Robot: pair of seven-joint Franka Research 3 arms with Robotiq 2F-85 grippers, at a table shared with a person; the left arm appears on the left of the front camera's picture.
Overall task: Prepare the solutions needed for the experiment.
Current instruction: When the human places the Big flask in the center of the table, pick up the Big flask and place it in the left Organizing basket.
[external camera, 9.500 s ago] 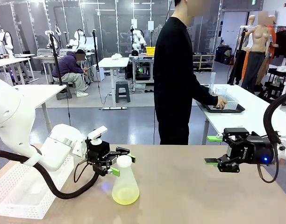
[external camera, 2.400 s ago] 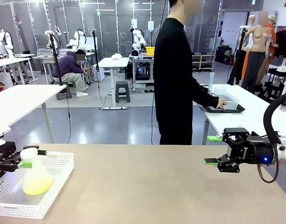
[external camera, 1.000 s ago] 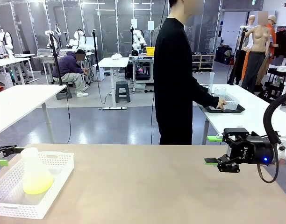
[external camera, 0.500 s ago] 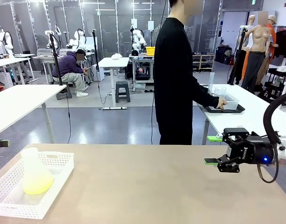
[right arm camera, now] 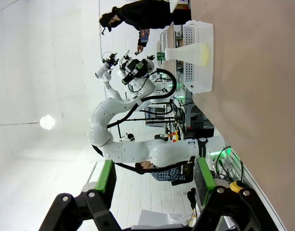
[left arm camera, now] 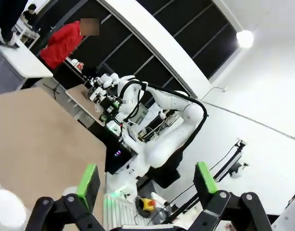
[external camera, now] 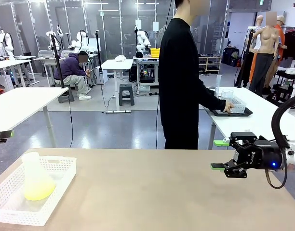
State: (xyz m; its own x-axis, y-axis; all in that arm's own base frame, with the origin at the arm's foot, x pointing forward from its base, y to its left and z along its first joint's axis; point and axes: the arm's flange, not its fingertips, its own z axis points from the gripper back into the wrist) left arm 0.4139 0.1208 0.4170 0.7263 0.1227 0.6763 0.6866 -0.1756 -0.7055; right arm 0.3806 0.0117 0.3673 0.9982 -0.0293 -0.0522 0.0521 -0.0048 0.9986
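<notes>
The solutions (external camera: 37, 192) are a pale yellow-green liquid at the bottom of a translucent conical flask (external camera: 34, 173). The flask stands upright in the white mesh basket (external camera: 60, 175) at the table's left end. My left gripper (external camera: 3, 135) is at the picture's left edge, up and away from the flask. In the left wrist view my left gripper (left arm camera: 146, 178) is open with nothing between its green pads. Over the table's right side hovers my right gripper (external camera: 220, 155), also open and empty. The right wrist view looks past my right gripper (right arm camera: 155, 175) to the flask (right arm camera: 186, 53) and basket (right arm camera: 200, 67).
A person in black (external camera: 181, 77) stands beyond the table's far edge, turned toward a neighbouring white table, one hand (external camera: 228, 106) on a dark tray there. Bare brown tabletop (external camera: 152, 192) lies between basket and right gripper.
My left gripper has drawn away from the flask, up and to the left, to the picture's edge. The flask has gone from the tabletop into the basket. The right arm has not moved.
</notes>
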